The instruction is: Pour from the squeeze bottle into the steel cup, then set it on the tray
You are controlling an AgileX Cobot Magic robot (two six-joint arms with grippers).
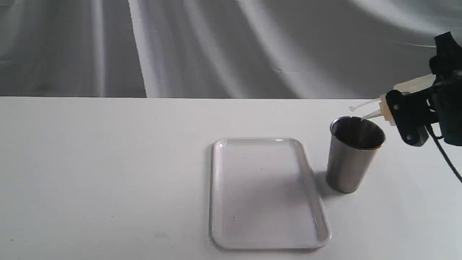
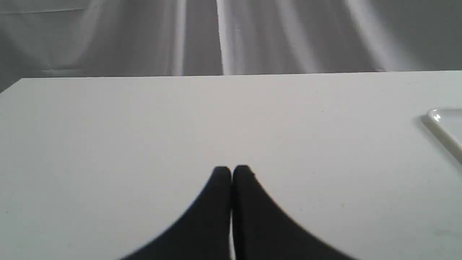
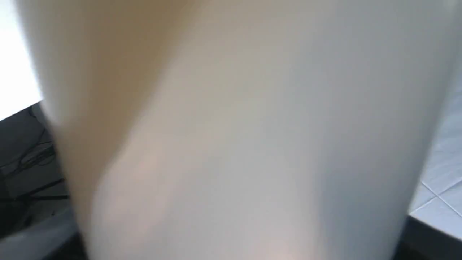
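Note:
The squeeze bottle (image 1: 415, 85) is tipped almost flat at the right edge of the exterior view, held by my right gripper (image 1: 406, 117), which is shut on it. Its pointed nozzle hangs just over the far rim of the steel cup (image 1: 352, 155), and the cap strap sticks out to the left. The cup stands upright on the table, right of the white tray (image 1: 216, 187). In the right wrist view the bottle's whitish, amber-tinted wall (image 3: 231, 137) fills the picture. My left gripper (image 2: 231, 173) is shut on nothing, well above bare table; a corner of the tray (image 2: 445, 126) shows there.
The white table (image 1: 108, 162) ends at a straight far edge with a grey draped cloth (image 1: 216, 47) behind it. A black cable (image 1: 445, 159) hangs from the right arm, right of the cup.

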